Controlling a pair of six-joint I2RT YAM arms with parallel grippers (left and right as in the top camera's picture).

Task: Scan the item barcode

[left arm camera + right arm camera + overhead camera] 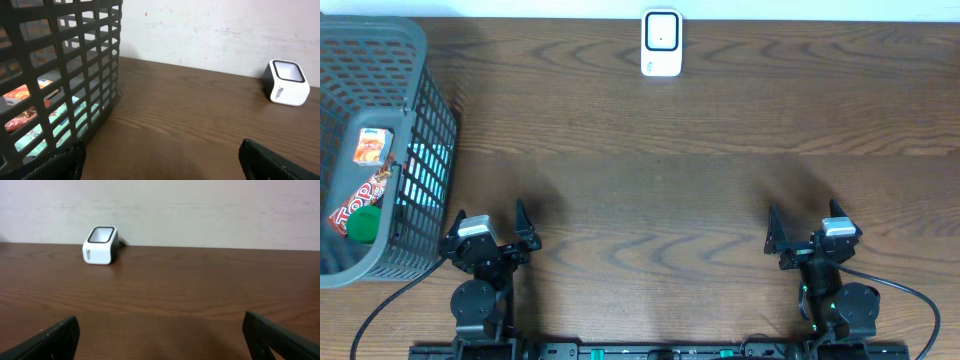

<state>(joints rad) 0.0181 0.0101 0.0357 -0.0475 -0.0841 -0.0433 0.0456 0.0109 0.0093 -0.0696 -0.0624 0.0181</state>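
1. My left gripper [490, 222] hangs well above the near edge of the table [670, 180], left of the middle. Its jaws stand wide apart with nothing between them.
2. My right gripper [807, 225] sits at the near edge on the right side. It is also spread wide and holds nothing.
3. The two grippers are well apart, with bare wood between them.
4. The scanner [662, 43], a small white block with a dark window on top, stands at the far edge of the table near the middle, close to the pale wall [200, 205]. It is far from both of my grippers.
5. In the left wrist view the scanner [286, 82] is far off to the right. In the right wrist view it [100, 245] is far off to the left.
6. The grey mesh basket [420, 120] stands at the left edge of the table, just beside my left gripper and on its left.
7. The goods to be scanned lie inside the basket: an orange packet [372, 146], a red packet [358, 200] with white lettering, and something with a green cap [362, 225] nearest me.
8. A teal pack [425, 170] shows through the basket's right wall.
9. I cannot make out a barcode on any of them.
10. Neither gripper touches the basket, the goods or the scanner.
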